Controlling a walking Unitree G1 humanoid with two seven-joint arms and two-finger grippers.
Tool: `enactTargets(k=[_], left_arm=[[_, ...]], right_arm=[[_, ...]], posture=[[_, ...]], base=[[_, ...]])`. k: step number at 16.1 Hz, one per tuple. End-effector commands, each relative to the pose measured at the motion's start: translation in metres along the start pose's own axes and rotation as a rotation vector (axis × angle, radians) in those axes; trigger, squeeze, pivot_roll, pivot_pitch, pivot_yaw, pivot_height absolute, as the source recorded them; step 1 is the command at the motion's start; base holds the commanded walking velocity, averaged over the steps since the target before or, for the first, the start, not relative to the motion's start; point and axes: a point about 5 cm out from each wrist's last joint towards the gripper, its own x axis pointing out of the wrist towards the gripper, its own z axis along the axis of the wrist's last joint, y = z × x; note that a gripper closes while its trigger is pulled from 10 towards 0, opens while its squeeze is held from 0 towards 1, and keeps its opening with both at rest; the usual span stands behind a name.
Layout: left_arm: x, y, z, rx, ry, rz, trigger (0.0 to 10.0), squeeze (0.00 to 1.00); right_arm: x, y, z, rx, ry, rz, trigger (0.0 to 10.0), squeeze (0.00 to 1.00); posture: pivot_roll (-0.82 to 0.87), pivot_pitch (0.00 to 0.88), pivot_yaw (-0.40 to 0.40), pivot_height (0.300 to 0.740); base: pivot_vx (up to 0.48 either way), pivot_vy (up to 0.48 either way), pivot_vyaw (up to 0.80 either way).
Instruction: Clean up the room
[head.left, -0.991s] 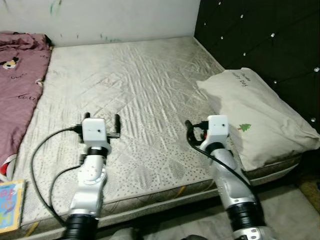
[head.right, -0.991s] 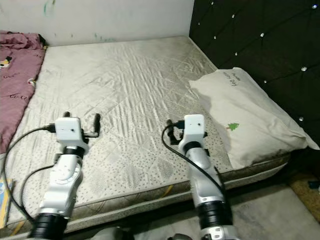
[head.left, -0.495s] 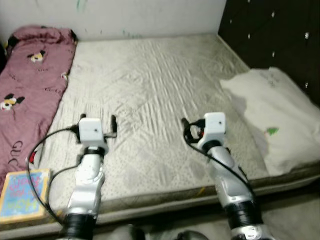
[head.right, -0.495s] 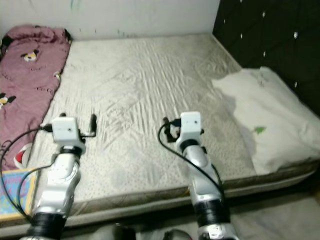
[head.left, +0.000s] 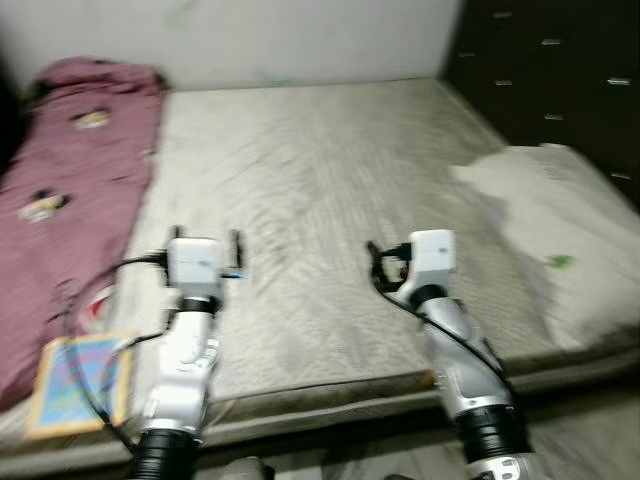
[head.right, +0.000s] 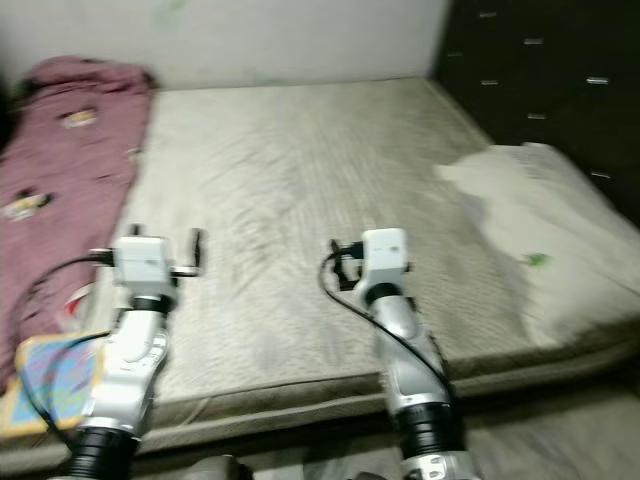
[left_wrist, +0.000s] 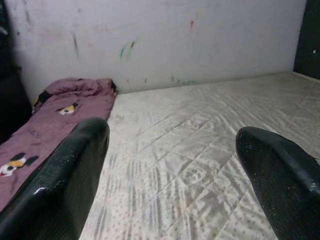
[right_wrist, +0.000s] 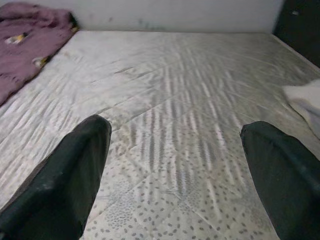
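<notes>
Bare quilted mattress (head.left: 330, 170) runs to the far white wall. Left end effector (left_wrist: 175, 165) and right end effector (right_wrist: 175, 165) hover over its near part, fingers spread wide, empty. Maroon blanket (head.left: 70, 190) lies left, pillow (head.left: 560, 240) right, book (head.left: 75, 385) near-left.
</notes>
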Motion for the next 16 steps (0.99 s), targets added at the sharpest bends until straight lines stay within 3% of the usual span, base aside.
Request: enactTargets(k=[1, 14, 16], left_arm=[[0.0014, 0.0034, 0.0022, 0.006, -0.011, 0.0, 10.0, 0.0], [0.0005, 0.004, -0.0003, 0.015, -0.001, 0.008, 10.0, 0.0], [0.0008, 0.0036, -0.001, 0.008, 0.005, 0.002, 10.0, 0.0]], right_arm=[[0.0017, 0.0005, 0.0044, -0.002, -0.017, 0.004, 10.0, 0.0], [0.0026, 0.0008, 0.0025, -0.006, -0.004, 0.009, 10.0, 0.0], [0.0026, 0.0, 0.0016, -0.002, 0.0, -0.001, 10.0, 0.0]], posture=[[0.06, 0.0, 0.006, 0.74], [0.06, 0.0, 0.004, 0.74], [0.06, 0.0, 0.004, 0.74]], base=[[0.0, 0.0, 0.8], [0.0, 0.0, 0.8], [0.0, 0.0, 0.24]])
